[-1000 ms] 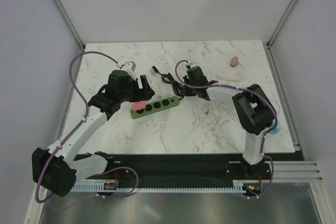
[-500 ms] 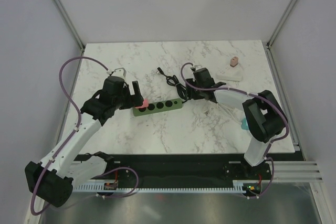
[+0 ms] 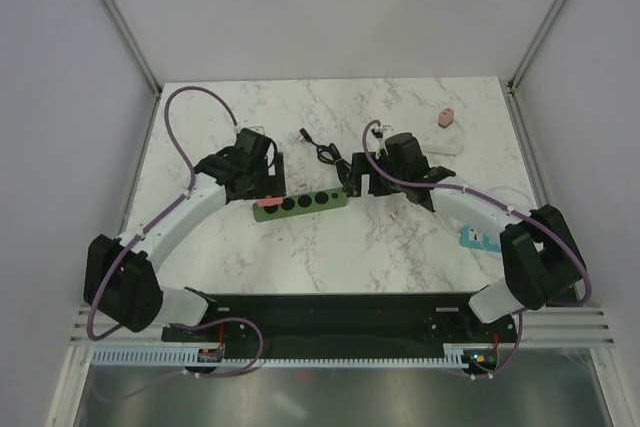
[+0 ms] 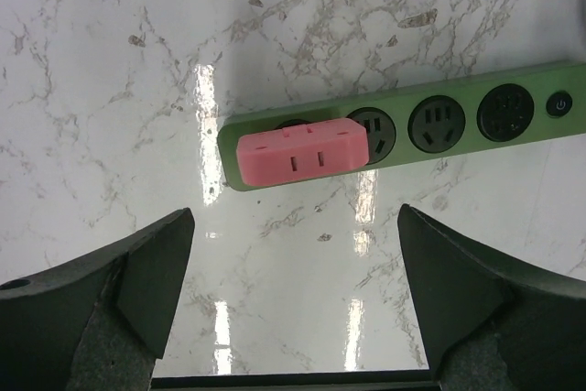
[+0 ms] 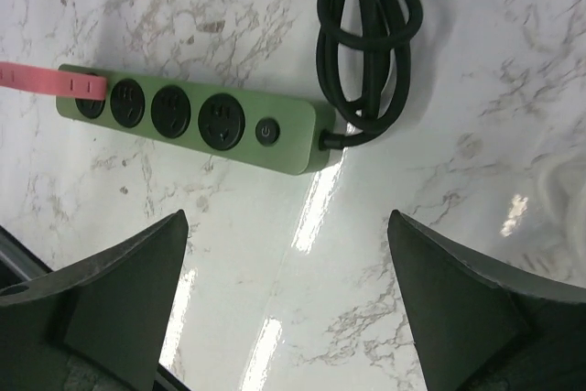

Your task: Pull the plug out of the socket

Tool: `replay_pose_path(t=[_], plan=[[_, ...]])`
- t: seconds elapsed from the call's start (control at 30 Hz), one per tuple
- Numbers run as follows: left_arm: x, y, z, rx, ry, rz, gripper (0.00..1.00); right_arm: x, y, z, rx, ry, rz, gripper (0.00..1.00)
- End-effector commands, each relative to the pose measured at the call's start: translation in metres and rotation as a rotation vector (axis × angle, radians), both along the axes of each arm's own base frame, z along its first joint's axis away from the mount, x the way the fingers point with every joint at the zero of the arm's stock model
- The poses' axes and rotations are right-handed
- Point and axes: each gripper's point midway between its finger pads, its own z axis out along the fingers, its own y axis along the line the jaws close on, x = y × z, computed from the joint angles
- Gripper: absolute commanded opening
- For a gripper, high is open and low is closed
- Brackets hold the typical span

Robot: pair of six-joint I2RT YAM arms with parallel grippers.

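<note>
A green power strip [image 3: 305, 201] lies on the marble table, and a pink plug [image 3: 266, 204] sits over its leftmost socket. In the left wrist view the pink plug [image 4: 302, 155] covers that end of the strip [image 4: 449, 124]. My left gripper [image 4: 295, 267] hovers above and just short of it, open and empty. In the top view the left gripper [image 3: 264, 183] stands over the plug end. My right gripper [image 3: 362, 181] is open by the cord end. The right wrist view shows the strip [image 5: 197, 122], the plug [image 5: 37, 81] and the empty right gripper [image 5: 288, 258].
The strip's black cord [image 3: 320, 152] lies coiled behind it, and in the right wrist view the coil [image 5: 368, 38] reaches the strip's end. A small pink block behind a white piece [image 3: 446, 127] sits at the back right. A teal object [image 3: 470, 239] lies by the right arm.
My right gripper has gone from shut at the strip's cord end to wide open and has lifted off. The left gripper has opened fully and its arm has swung inward.
</note>
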Motion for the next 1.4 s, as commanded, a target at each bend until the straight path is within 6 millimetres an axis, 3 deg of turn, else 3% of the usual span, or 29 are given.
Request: replay_pose_path(t=[0.0, 0.07, 0.33, 0.7, 0.93, 1.37], plan=[[0.012, -0.003, 0.006, 0.043, -0.027, 0.058, 1.00, -0.016, 0.019, -0.003, 0.122, 0.068, 0.055, 0.98], [0.014, -0.005, -0.001, 0.085, -0.022, 0.070, 1.00, -0.018, 0.023, -0.014, 0.119, 0.102, 0.062, 0.98], [0.020, -0.010, -0.018, 0.139, 0.008, 0.072, 1.00, -0.023, 0.038, -0.007, 0.114, 0.064, 0.112, 0.98], [0.027, -0.013, -0.032, 0.177, 0.057, 0.043, 1.00, -0.027, 0.066, -0.020, 0.072, 0.083, 0.147, 0.98], [0.029, -0.014, -0.036, 0.173, 0.070, 0.052, 0.94, -0.025, 0.077, -0.027, 0.056, 0.100, 0.154, 0.98], [0.035, -0.013, -0.045, 0.141, 0.093, 0.058, 0.82, -0.007, 0.085, -0.020, 0.037, 0.077, 0.140, 0.98]])
